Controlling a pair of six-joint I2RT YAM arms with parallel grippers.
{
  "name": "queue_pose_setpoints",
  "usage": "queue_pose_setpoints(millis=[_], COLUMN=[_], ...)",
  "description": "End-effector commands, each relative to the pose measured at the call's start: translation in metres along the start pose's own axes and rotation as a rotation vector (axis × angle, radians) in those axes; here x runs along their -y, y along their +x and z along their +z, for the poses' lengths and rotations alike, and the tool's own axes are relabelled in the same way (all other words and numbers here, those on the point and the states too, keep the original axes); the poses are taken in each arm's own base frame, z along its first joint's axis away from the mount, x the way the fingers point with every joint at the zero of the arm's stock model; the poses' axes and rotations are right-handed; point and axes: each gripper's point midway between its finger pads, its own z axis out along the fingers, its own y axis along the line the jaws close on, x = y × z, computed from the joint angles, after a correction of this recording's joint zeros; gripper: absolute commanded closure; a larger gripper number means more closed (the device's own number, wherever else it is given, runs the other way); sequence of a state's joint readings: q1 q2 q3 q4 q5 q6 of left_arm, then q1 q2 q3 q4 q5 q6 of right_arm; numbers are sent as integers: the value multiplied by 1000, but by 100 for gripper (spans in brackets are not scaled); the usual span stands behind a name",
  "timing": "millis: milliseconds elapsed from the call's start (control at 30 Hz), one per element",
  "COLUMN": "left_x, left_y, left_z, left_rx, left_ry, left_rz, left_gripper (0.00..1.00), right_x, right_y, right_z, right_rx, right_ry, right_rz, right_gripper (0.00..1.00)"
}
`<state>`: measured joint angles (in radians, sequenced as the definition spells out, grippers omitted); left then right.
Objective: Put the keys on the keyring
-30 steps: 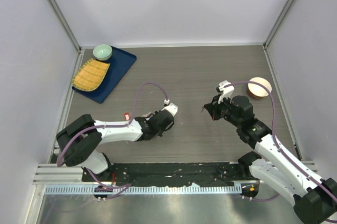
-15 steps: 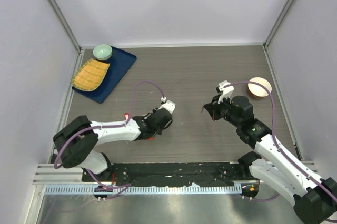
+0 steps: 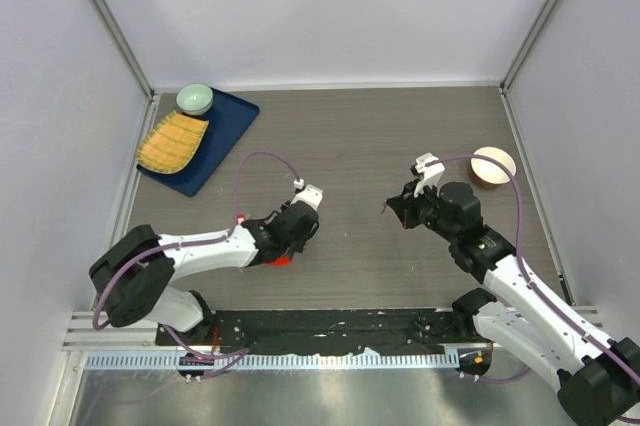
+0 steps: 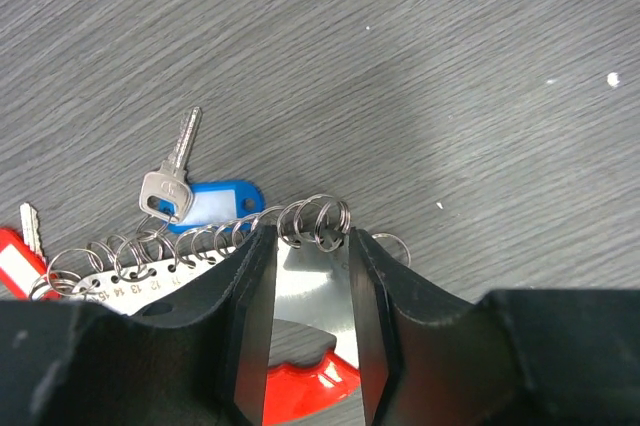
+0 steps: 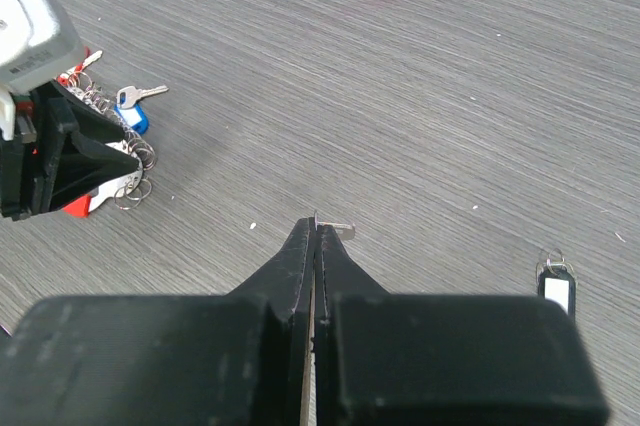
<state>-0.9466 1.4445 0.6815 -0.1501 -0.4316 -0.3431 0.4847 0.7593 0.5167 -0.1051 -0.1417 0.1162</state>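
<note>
The left gripper (image 4: 310, 236) sits low over the counter (image 3: 360, 146), astride the keyring (image 4: 300, 296). Its jaws are parted, with the ring's flat silver plate and the end loops of its coil between them; whether the fingers pinch the plate or merely flank it, I cannot tell. The keyring lies left of centre, its row of loops running across the left wrist view, with a red tag (image 4: 310, 386) on its near side and a blue tag (image 4: 215, 204) just beyond. A silver key (image 4: 172, 178) lies against the blue tag, and a red-headed key (image 4: 14, 258) lies at the left end of the coil. The right gripper (image 5: 315, 226) hangs well apart to the right, clenched on a thin metal piece (image 5: 338, 229), probably a key seen edge-on, poking sideways from the fingertips. So the keyring lies leftward of the right gripper, and the left arm is the nearer, already on it. The held piece would have to travel left and meet a loop. Against a second ago, the left gripper has turned a little with its jaws wider, uncovering the red tag in the top view. The right arm has not moved.
</note>
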Motion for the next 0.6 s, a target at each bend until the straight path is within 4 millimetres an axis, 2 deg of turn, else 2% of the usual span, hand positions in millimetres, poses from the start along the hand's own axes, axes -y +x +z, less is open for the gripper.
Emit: queue_pose_setpoints(millis=[0, 100, 200, 567], left_x=[4, 4, 4, 3], left_y=[-20, -23, -23, -1], left_z=[-14, -19, -19, -1], left_rx=[78, 104, 107, 23], left_ry=[48, 62, 60, 59], left_rz=[-94, -150, -206, -344], left_gripper=[61, 61, 66, 72], right_x=[-4, -5, -5, -5], right_y=[-13, -13, -12, -13], right_z=[2, 2, 3, 2], right_rx=[53, 52, 50, 53], right_ry=[-20, -21, -22, -23], right_rz=[4, 4, 4, 5], right_gripper=[99, 99, 99, 99])
